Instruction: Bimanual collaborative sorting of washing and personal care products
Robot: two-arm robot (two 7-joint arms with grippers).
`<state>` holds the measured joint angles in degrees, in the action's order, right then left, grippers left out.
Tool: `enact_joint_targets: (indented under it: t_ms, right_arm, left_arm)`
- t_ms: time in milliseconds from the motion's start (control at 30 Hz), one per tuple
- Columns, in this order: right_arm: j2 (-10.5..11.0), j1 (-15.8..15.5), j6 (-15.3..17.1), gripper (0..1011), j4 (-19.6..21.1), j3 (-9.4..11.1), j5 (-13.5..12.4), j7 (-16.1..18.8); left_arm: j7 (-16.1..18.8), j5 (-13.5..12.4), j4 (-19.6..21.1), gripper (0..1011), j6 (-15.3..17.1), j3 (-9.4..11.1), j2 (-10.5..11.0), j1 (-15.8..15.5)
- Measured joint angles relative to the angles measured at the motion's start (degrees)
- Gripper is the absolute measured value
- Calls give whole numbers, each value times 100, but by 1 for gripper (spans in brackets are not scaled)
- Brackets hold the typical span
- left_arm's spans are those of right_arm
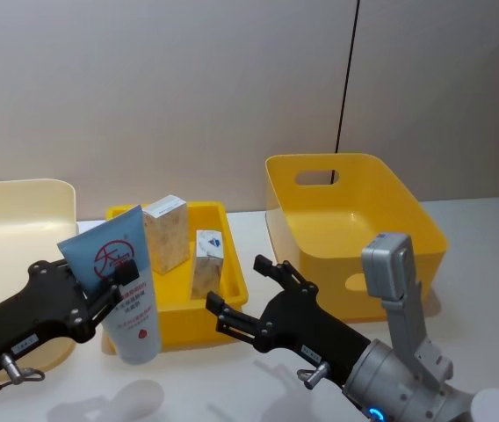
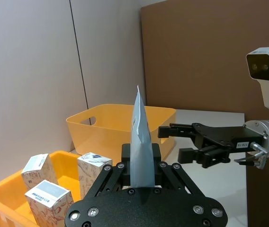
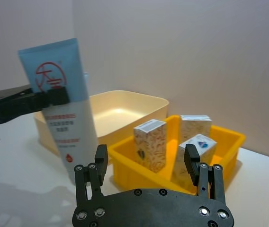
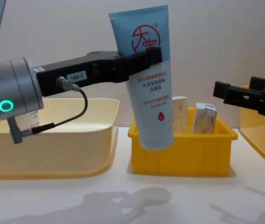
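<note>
My left gripper is shut on a tall light-blue squeeze tube with a red circle logo. It holds the tube upright, cap down, above the table in front of the small yellow tray. In the chest view the tube hangs in front of the tray's left part, with the left gripper clamped across its upper half. Three marbled cartons stand upright in the tray. My right gripper is open, right of the tube, at the tray's front right corner, holding nothing.
A large deep yellow bin with a handle slot stands at the right. A wide pale cream bin sits at the left. Bare white table lies in front of the tray. A wall stands close behind.
</note>
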<state>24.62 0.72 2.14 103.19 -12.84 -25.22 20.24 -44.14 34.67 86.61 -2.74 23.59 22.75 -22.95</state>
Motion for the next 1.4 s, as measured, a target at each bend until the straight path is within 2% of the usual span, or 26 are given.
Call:
enact_joint_targets:
  t_ms: [267,467,800,1033,1400]
  right_arm:
    - [267,199,228,1001,-15,-123,-357,667]
    - [368,401,384,1001,-99,-308,-399,921]
    - [342,704,474,1001,-271,-623,-183,924]
    - [242,919,467,1001,-438,-854,34,794]
    - [64,1295,339,1001,-812,-1204,227,838]
  left_arm:
    - [-7,-4,0,226,-5,5,5,0]
    - [-10,-4,0,226,-5,9,5,0]
    - [-11,-4,0,226,-5,11,5,0]
    - [-11,-4,0,226,-5,11,5,0]
    - [-10,-3,0,226,-5,10,5,0]
